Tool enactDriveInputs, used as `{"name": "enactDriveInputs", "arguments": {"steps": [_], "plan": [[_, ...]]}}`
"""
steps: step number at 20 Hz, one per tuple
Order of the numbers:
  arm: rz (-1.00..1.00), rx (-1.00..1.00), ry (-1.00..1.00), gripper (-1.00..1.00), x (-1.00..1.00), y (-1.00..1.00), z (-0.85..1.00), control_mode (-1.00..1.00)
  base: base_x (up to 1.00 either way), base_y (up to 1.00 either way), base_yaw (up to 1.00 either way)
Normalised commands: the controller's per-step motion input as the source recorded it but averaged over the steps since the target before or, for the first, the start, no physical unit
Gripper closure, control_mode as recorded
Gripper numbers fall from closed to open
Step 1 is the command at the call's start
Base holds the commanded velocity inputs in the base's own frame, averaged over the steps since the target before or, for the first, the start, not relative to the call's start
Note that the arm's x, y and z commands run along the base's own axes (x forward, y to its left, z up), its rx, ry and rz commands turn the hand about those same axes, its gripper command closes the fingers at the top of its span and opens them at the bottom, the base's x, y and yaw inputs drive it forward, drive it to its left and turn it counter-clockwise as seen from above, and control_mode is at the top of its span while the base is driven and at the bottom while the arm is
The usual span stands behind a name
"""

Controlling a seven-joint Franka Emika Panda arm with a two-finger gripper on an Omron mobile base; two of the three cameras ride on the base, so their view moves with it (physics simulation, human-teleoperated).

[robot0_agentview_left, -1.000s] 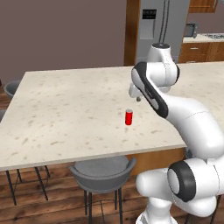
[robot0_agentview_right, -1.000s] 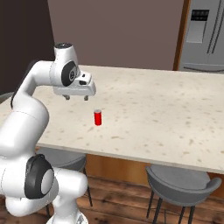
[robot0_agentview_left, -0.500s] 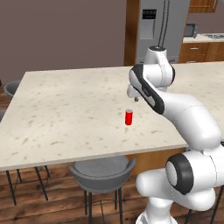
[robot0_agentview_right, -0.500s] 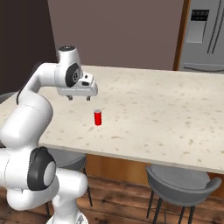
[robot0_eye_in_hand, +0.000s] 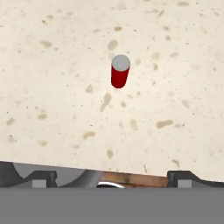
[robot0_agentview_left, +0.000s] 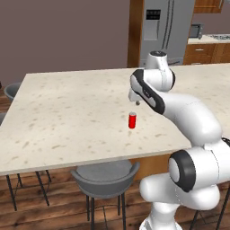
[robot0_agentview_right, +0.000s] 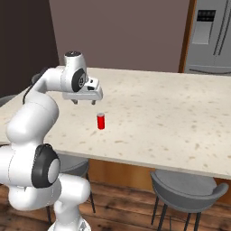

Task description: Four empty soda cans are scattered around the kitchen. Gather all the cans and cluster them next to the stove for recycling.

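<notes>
Standing upright on the speckled surface (robot0_agentview_left: 67, 112) near its front edge, a red can (robot0_agentview_left: 132, 120) waits just below and beside the gripper (robot0_agentview_right: 84, 102), whose jaws gape wide and empty; an off-centre descent could tip it over.

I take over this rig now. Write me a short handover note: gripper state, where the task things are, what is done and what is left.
Gripper: open and empty, above the counter, up and to one side of the can, not touching it.
Red soda can: upright on the counter, near the front edge, standing alone.
Done: nothing visible; this can is not picked up.
Left: lower over the can, grasp it, carry it to the stove; then find the other cans and cluster them there too.
</notes>
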Motion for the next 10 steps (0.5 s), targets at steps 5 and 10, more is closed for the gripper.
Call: {"name": "enactDriveInputs", "arguments": {"steps": [5, 10], "plan": [[0.0, 0.0, 0.0, -1.0, 0.25, 0.0, -0.19, -1.0, 0.0, 0.0, 0.0], [0.0, 0.0, -0.01, -1.0, 0.24, 0.0, -0.26, -1.0, 0.0, 0.0, 0.0]]}}
